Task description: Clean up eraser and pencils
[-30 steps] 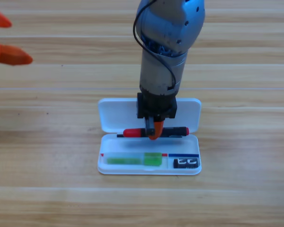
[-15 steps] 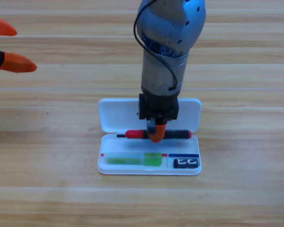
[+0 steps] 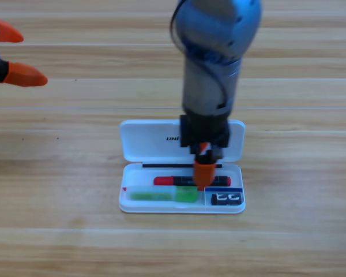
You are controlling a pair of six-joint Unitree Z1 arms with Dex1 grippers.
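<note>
High view. White case (image 3: 139, 144) open on bench (image 3: 57, 173). Inside: red-and-black pencil (image 3: 173, 181), green pencil (image 3: 161, 195), eraser (image 3: 226, 199). Right pincer (image 3: 204, 173) over red pencil, jaws opening. Left pincer (image 3: 11, 55) apart, waiting at upper left. Pencils likely light, stiff, smooth; grip mid-shaft.

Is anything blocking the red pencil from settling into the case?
Nothing visible. The red pencil already lies in the case, above the green pencil and left of the eraser, with the right hand above it.
</note>
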